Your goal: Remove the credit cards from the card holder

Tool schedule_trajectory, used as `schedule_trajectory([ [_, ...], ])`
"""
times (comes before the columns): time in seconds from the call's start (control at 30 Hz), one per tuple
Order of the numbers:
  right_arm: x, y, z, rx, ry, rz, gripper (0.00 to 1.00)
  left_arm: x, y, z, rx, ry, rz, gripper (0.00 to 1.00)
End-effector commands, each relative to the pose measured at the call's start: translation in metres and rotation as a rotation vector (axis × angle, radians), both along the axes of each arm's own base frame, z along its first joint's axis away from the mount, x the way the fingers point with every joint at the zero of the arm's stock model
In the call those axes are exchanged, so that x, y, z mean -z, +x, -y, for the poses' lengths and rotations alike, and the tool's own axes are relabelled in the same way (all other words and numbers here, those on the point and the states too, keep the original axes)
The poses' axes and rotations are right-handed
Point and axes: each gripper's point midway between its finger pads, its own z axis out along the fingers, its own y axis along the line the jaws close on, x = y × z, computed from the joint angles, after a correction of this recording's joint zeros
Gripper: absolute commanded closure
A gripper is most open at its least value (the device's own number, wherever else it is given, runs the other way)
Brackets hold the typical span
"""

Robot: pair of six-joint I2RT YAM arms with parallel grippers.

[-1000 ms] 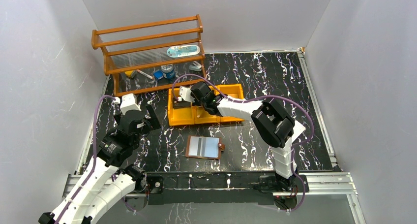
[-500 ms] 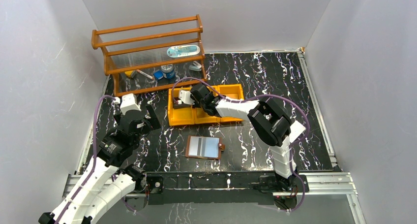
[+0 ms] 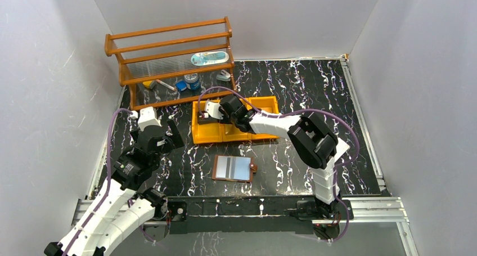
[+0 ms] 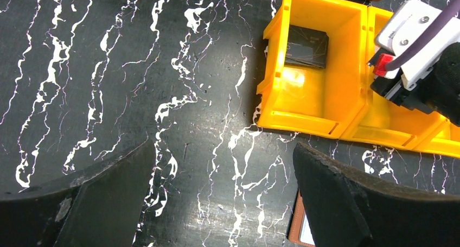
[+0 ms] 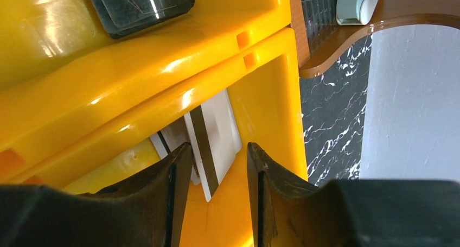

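Right claw (image 5: 218, 151) parted above a pale credit card (image 5: 212, 128) lying in the orange tray (image 5: 163, 68); left claw (image 4: 222, 149) spread wide over the surface (image 4: 108, 68).

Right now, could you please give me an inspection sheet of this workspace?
Surface: black, white-veined table.
Job's things: card holder lies open near the front edge; striped card lies in the orange tray; dark flat piece in the neighbouring compartment.
Clutter: wooden shelf at back left, small items on it.
Grippers: left gripper open over bare table; right gripper open over the striped card, not gripping it.
Cables: purple cable loops above the right arm; another runs along the left arm.
Surroundings: white walls on three sides.
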Motion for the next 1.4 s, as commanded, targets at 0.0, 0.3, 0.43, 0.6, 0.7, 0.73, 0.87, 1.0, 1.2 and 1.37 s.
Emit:
schedule_trajectory([
  [0.0,-0.039,0.000,-0.008,0.004,0.126,0.034,0.49,0.002,0.000,-0.005,-0.025,0.015,-0.007,0.02],
  [0.3,-0.068,-0.013,-0.012,0.022,0.289,0.003,0.44,0.003,0.000,-0.004,-0.022,0.019,-0.015,0.02],
  [0.43,-0.101,-0.026,-0.010,0.081,0.475,-0.018,0.42,0.003,0.000,-0.004,-0.023,0.019,-0.016,0.02],
  [0.6,-0.124,-0.065,-0.007,0.261,0.807,-0.255,0.36,0.004,0.001,-0.005,-0.024,0.022,-0.017,0.02],
  [0.7,-0.114,-0.094,-0.001,0.413,0.912,-0.465,0.32,0.005,0.001,-0.004,-0.022,0.024,-0.022,0.02],
  [0.73,-0.109,-0.105,0.000,0.444,0.930,-0.533,0.33,0.005,0.001,-0.003,-0.020,0.024,-0.023,0.02],
  [0.87,-0.092,-0.147,-0.003,0.528,0.974,-0.801,0.35,0.008,0.003,-0.001,-0.007,0.028,-0.036,0.02],
  [1.0,-0.075,-0.191,-0.008,0.594,1.125,-1.086,0.41,0.012,0.006,0.004,0.012,0.034,-0.057,0.02],
  [1.2,-0.045,-0.221,-0.014,0.707,1.128,-1.183,0.44,0.017,0.006,0.014,0.067,0.025,-0.075,0.04],
  [1.37,-0.029,-0.237,-0.027,0.728,1.105,-1.230,0.47,0.023,0.006,0.036,0.189,-0.011,-0.096,0.09],
])
